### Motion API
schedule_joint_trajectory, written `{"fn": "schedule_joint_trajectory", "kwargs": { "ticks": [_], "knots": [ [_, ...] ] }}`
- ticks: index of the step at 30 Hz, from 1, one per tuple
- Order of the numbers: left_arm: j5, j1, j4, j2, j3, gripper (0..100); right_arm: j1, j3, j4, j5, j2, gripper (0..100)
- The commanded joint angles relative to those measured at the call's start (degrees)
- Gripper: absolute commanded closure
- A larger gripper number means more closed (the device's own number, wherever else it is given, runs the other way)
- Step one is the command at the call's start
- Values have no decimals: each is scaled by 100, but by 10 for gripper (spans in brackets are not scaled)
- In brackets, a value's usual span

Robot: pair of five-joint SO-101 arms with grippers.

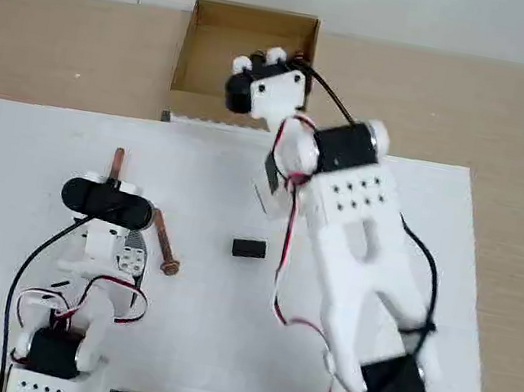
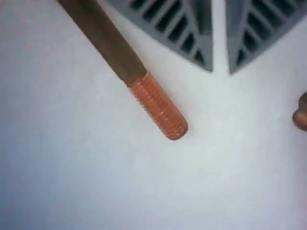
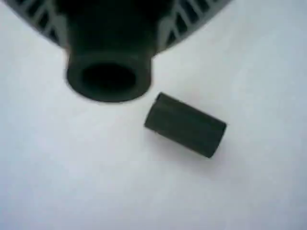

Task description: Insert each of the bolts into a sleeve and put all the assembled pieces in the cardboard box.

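Left gripper [image 2: 220, 69], lower left of the high view: jaws nearly together with a thin slit between, gripping nothing. The tips sit just beside the first bolt [image 2: 125, 67], not around it. That bolt lies flat on the white sheet [image 1: 44, 168], its threaded end pointing to the centre of the left wrist frame. The second bolt [image 1: 165, 240] lies aslant just right of that gripper in the high view.

My read is that the step in hand is picking up a bolt. I'd spread the jaws wider than the shank, shift sideways until they straddle it, and grip on the smooth part. That leaves the thread free to lead into the bore.

Mid-frame in the high view, a loose sleeve [image 1: 249, 249] lies on its side, well apart from both bolts.

Right gripper [image 3: 110, 43], under the big arm at upper centre: clamped on the held sleeve [image 3: 108, 79], with the open bore facing its camera. I'd keep it steady and bring the bolt in along the bore's axis, since a tilted entry will likely jam.

The cardboard box [image 1: 257, 12] sits at the top centre. I can't see any assembled piece in it.
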Motion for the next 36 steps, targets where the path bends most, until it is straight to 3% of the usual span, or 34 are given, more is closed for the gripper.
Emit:
{"fn": "schedule_joint_trajectory", "kwargs": {
  "ticks": [1,7,20,25,36],
  "knots": [
    [0,-35,-141,-62,-31,994,145,440,66,-519,-998,993],
    [0,-35,9,-44,-286,994,1015,1749,66,-1152,-2132,995],
    [-255,-44,844,-35,-1358,994,2712,3490,13,-1134,-3688,995],
    [-396,-448,862,26,-1736,994,3081,3754,-66,-1125,-3952,995],
    [-484,-721,870,3130,-3987,994,3090,3754,-57,-1143,-4040,995]
  ]
}}
